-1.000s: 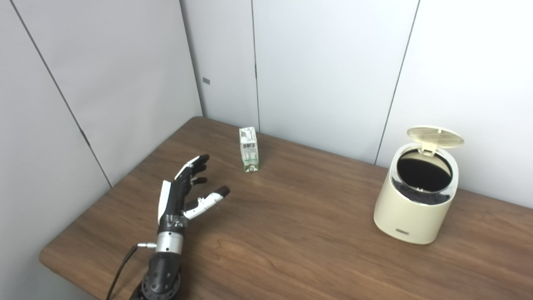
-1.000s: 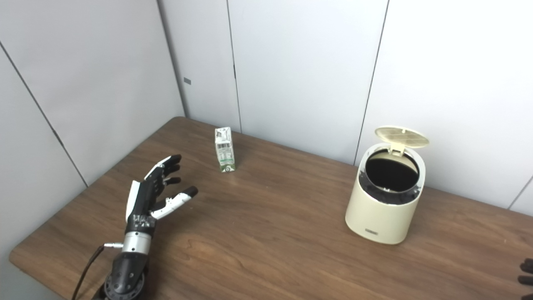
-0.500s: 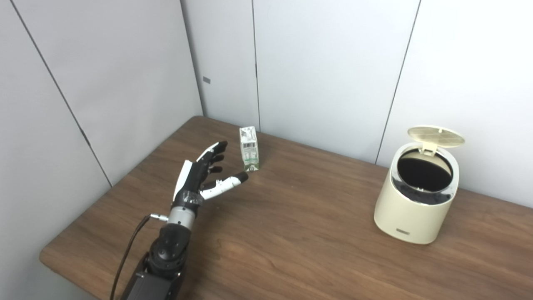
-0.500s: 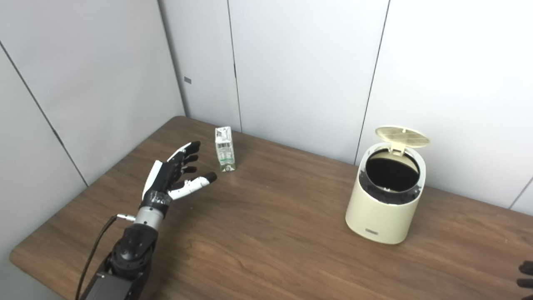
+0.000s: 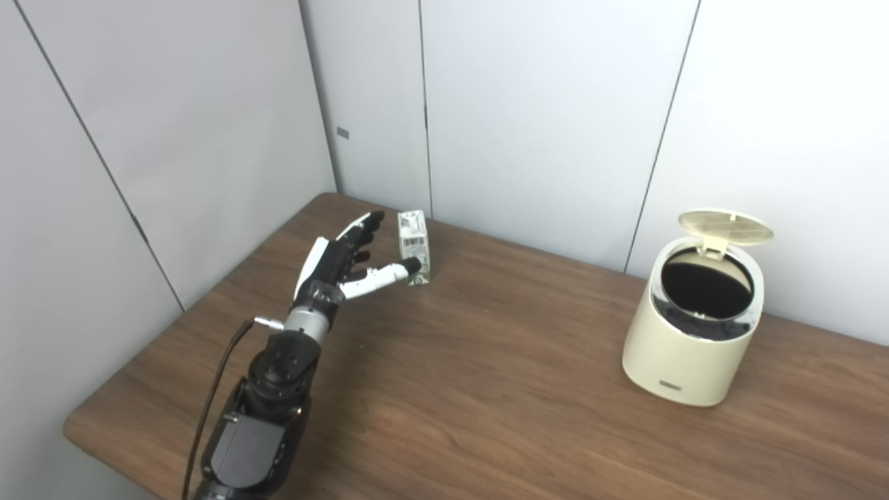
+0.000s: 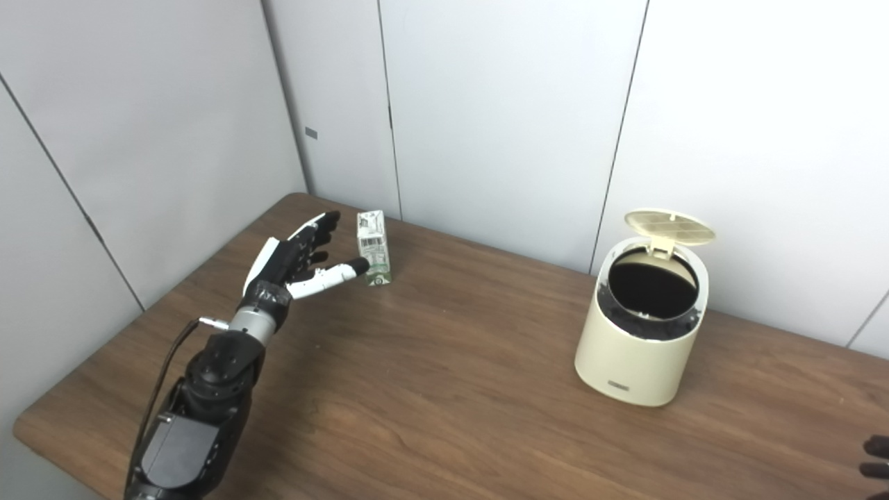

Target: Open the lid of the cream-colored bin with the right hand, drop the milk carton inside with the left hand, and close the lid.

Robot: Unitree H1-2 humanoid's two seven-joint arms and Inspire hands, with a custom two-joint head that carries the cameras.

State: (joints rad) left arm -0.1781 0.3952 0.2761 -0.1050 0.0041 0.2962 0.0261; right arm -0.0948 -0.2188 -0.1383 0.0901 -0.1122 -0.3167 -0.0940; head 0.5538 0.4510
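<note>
A small white and green milk carton (image 5: 414,247) stands upright at the far left of the brown table (image 5: 486,389). My left hand (image 5: 345,262) is open just left of it, fingers spread, its thumb tip in front of the carton's lower part. The cream-colored bin (image 5: 694,326) stands at the right, its round lid (image 5: 726,227) tipped up and its dark inside showing. Only dark fingertips of my right hand (image 6: 875,458) show at the right eye view's bottom right edge; whether it is open or shut is hidden.
Grey wall panels (image 5: 542,118) close in the table at the back and left, right behind the carton. A black cable (image 5: 212,410) hangs from my left wrist. Bare tabletop lies between the carton and the bin.
My left hand has travelled forward and up the table, from well short of the carton to right beside it. Carton, bin and lid have stayed put.
</note>
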